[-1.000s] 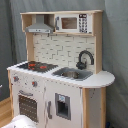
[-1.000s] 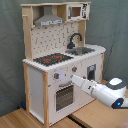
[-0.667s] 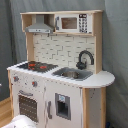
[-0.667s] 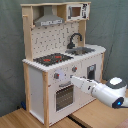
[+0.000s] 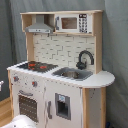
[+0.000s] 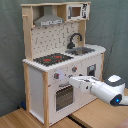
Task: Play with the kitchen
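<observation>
The kitchen point(image 5: 65, 95) is a tall toy of pale wood and white panels, seen in both exterior views. It has a black-red hob point(image 6: 52, 59), a grey hood point(image 6: 48, 20), a black tap point(image 6: 75, 39), a sink point(image 6: 82, 50) and a windowed oven door point(image 6: 65, 96). In the second exterior view my white arm point(image 6: 107, 90) reaches in from the second exterior view's right. My gripper point(image 6: 71, 80) hovers well short of the front panel, just above the oven door and below the knobs point(image 6: 56, 76). The first exterior view shows the hob point(image 5: 35, 65), sink point(image 5: 72, 74) and tap point(image 5: 85, 57).
A microwave panel point(image 5: 72, 22) sits in the top shelf. A grey curtain point(image 6: 10, 50) hangs behind the kitchen. Wooden boards point(image 6: 30, 119) lie in front. A white part of the arm point(image 5: 19, 122) shows at the first exterior view's bottom left.
</observation>
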Tool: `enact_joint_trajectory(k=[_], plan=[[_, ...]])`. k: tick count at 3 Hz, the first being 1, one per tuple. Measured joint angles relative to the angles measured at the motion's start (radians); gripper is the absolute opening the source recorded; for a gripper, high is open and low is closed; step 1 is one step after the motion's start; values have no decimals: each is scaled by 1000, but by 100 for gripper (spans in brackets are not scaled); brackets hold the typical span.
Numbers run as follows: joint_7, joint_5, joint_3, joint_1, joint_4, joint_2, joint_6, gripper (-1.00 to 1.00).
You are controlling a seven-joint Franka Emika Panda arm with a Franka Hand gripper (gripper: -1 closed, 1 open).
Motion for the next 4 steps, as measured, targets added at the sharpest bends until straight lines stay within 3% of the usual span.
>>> enact_joint_trajectory(k=[2, 3, 4], plan=[[-201, 1, 9, -10, -56, 8, 64, 100], [-253, 1, 36, -13, -123, 8, 125, 100], [-297, 1, 38, -62, -143, 8, 205, 100]])
